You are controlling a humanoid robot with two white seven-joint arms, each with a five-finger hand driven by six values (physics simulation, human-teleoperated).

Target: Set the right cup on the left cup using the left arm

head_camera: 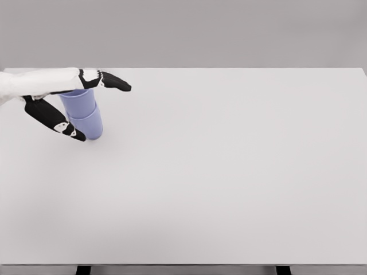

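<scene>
A plain grey wall stands behind a wide white counter [229, 172]. At its far left the two lilac cups are already stacked, the top cup [78, 102] seated on the bottom cup [90, 125]. The left hand [77, 109] is spread wide around the stack, fingers on either side, gripping nothing. Pulling away, a finger could catch a cup and topple the stack. No writing or brand shows.
</scene>
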